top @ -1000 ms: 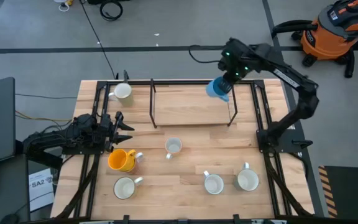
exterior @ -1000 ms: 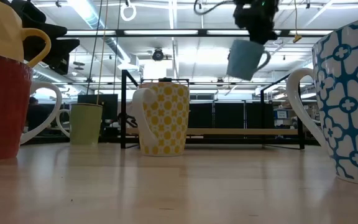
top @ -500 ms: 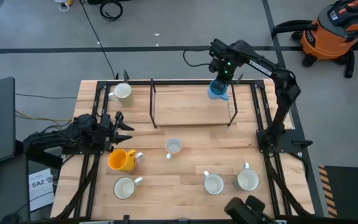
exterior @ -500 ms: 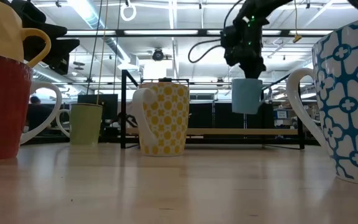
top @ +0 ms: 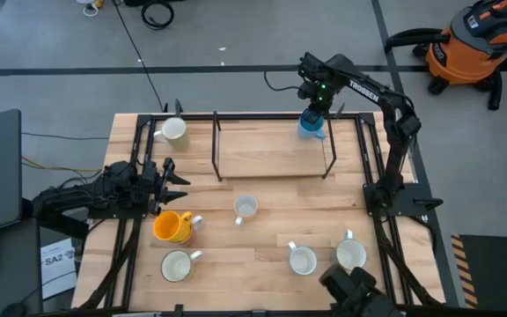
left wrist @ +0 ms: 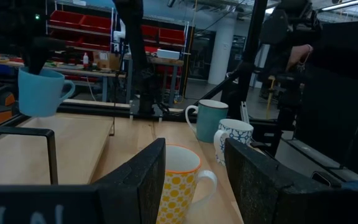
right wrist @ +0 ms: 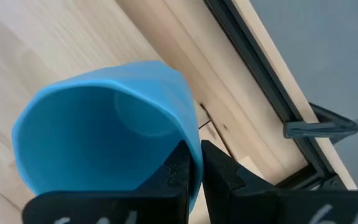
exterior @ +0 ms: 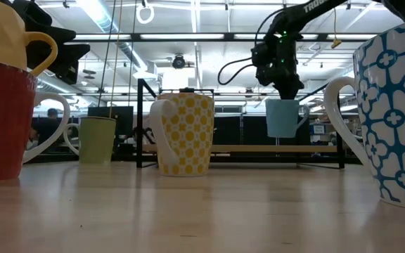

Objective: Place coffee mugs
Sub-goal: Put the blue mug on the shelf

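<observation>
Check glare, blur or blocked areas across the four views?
Low view: ceiling strip lights blow out, near patterned mug crowds the frame. Right wrist view: blue mug fills much of its left half. Left wrist view: left claw blocks the bottom. High view: evenly lit.

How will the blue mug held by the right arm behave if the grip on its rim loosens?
The blue mug looks rigid and glossy, so it may slip. The right gripper pinches only its rim, so it could swing.

Bright even overhead light, ceiling strip lights glaring in low view, nearest mugs blurred, soft shadows
</observation>
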### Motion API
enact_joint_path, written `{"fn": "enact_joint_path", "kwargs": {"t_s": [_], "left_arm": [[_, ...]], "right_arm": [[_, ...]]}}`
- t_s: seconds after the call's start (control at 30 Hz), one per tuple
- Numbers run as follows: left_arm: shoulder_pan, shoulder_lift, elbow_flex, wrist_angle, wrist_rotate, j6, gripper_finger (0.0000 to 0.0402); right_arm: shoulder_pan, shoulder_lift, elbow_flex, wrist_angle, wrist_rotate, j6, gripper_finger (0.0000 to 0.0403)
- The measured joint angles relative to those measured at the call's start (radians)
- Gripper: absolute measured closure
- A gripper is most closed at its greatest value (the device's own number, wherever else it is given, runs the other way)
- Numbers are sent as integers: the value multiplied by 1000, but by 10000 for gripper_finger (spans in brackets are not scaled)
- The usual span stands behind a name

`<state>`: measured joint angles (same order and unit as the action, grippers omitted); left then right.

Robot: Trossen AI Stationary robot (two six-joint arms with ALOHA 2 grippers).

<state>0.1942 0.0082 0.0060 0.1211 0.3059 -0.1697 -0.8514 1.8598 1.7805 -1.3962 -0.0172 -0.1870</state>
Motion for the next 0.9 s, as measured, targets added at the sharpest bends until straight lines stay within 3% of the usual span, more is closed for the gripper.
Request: {"fn": "enact_joint_path", "kwargs": {"t_s": [0.9], "left_arm": [[0,0,0,0,0,0,230]], "right_arm": [[-9,53,0,-29,45,3,365]]}}
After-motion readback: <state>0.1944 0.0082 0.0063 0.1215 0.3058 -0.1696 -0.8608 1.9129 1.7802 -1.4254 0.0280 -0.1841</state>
